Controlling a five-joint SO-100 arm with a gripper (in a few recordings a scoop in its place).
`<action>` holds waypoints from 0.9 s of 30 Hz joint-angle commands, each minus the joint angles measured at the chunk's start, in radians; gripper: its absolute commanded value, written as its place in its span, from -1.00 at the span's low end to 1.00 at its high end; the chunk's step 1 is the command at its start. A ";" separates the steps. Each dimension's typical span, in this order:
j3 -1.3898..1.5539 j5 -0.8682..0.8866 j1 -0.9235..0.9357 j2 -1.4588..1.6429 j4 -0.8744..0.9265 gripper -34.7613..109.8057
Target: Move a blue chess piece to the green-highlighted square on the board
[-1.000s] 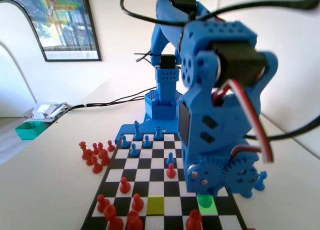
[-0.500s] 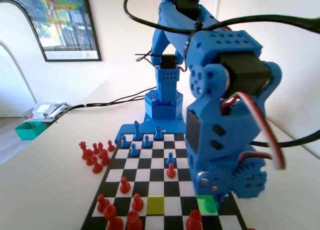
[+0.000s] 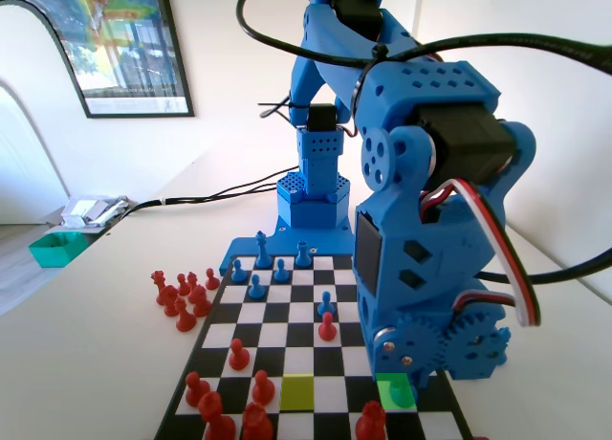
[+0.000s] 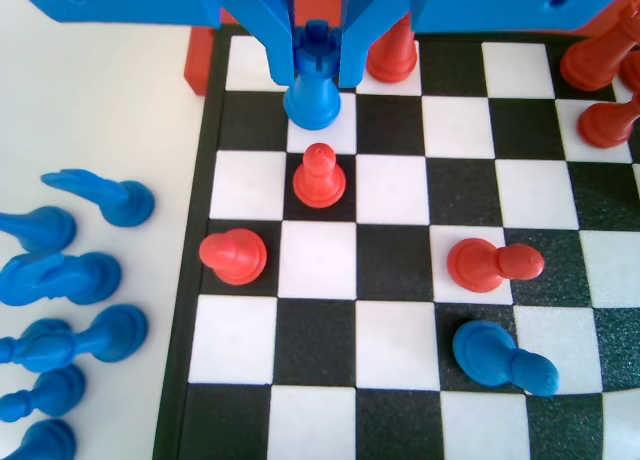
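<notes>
1. Right now the gripper [image 4: 316,65] is clamped on the blue chess piece [image 4: 314,85], its base down on the board [image 4: 400,270].
2. That spot looks like the green-highlighted square [image 3: 394,392].
3. Next: open up, lift straight.

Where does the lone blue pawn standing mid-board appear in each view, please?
Fixed view: the blue pawn stands mid-board, just left of the arm.
Wrist view: it is at lower right, well below the blue rook gripped in the pincer.
Shared landmark: the red pawn adjoining it, in front and above.
</notes>
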 commanded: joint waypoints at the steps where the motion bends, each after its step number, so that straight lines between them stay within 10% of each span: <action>1: 0.005 -0.005 -0.009 0.038 0.011 -0.51; 27: -0.018 0.031 0.012 0.152 -0.003 -0.35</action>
